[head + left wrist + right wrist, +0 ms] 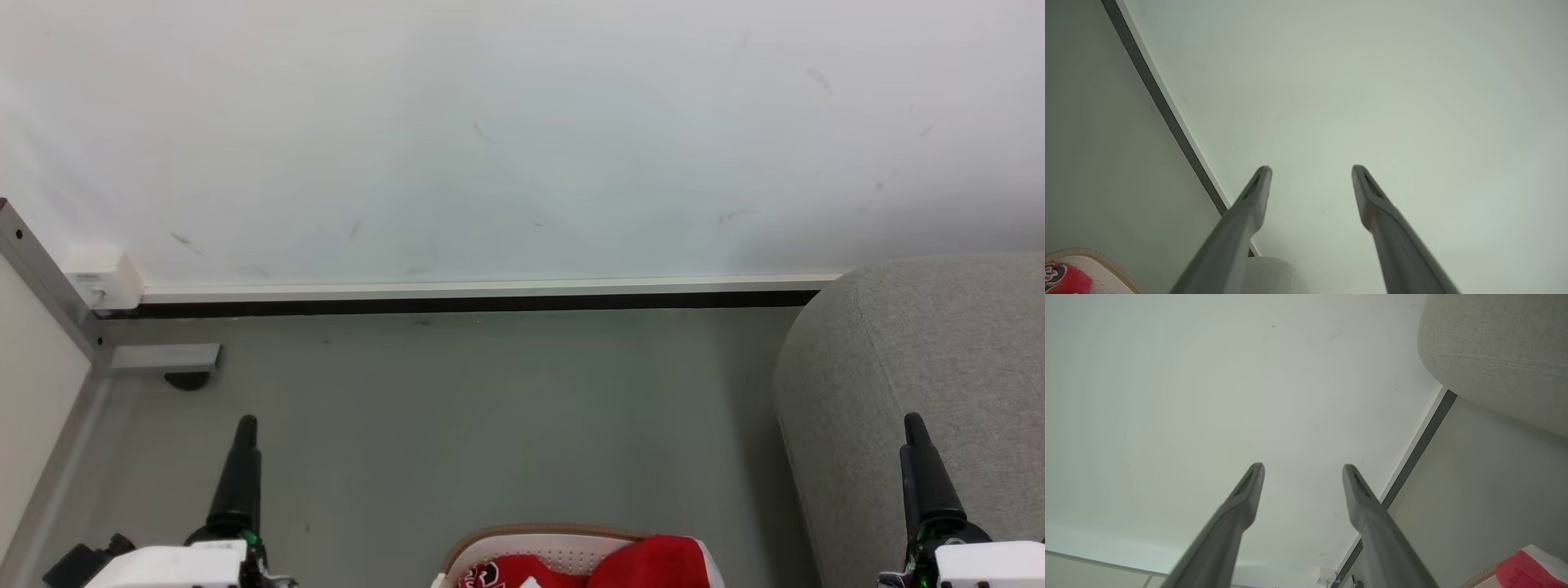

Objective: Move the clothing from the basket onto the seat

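Left of the basket (539,532): left claw (1310,169), spread wide, holding nothing.
Inside the basket: clothing (653,563), likely soft, light and floppy; best pinched at a raised fold on top.
Right of the basket: seat (922,367); right claw (1303,467), likewise spread and empty.

bright, soft, even light; faint shadow on floor (759,457) beside the seat (922,367); fingers (1229,245) blurred in wrist views.

White wall (522,139) with faint grey scuffs. White skirting (490,288) over a dark strip meets the plain grey floor (490,408). At left, a pale panel (28,384) in a grey metal frame (41,265), its foot (167,358) on the floor. Small white box (102,278) at the wall base. Lighting soft and even.
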Controlling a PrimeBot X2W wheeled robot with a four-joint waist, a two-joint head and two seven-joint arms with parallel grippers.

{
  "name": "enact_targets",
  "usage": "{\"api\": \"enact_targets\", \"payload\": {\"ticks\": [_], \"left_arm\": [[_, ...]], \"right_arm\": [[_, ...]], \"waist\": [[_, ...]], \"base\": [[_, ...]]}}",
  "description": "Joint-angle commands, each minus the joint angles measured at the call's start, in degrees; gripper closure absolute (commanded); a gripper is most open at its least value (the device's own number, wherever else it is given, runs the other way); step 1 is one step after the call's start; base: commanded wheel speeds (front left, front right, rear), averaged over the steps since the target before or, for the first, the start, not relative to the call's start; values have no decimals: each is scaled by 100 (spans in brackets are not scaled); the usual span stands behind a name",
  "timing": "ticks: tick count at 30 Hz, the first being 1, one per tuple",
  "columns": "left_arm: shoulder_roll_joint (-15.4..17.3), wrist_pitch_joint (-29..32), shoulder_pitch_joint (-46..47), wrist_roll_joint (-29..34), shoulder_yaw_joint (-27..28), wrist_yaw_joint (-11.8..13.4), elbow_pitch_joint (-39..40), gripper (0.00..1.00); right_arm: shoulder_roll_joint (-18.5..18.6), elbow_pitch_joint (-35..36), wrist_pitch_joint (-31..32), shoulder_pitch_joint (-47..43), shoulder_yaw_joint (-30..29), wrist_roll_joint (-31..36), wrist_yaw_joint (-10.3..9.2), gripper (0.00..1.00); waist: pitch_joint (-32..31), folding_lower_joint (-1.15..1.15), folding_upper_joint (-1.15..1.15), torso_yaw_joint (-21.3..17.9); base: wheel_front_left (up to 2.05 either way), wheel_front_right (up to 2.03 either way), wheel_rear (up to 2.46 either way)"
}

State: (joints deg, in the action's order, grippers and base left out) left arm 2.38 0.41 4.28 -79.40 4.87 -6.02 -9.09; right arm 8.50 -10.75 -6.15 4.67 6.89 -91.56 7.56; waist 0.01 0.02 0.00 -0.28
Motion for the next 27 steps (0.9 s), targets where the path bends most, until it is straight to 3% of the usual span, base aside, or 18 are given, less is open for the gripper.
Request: {"api": "enact_targets", "payload": {"ticks": [1, 12, 27], "left_arm": [[43, -69, 79, 270, 13, -33, 126, 0], [223, -316, 25, 1770, -256, -57, 279, 0], [182, -602, -65, 3786, -287, -8, 387, 0]], "right_arm": [[-5, 139, -57, 161, -10, 281, -4, 0], [-91, 225, -194, 161, 75, 1766, -5, 0], [-204, 69, -360, 145, 137, 3831, -6, 0]], "waist": [[1, -1, 0, -3], [-2, -1, 0, -8], [-40, -2, 0, -20]], "base": [[0, 0, 0], [0, 0, 0], [0, 0, 0]]}}
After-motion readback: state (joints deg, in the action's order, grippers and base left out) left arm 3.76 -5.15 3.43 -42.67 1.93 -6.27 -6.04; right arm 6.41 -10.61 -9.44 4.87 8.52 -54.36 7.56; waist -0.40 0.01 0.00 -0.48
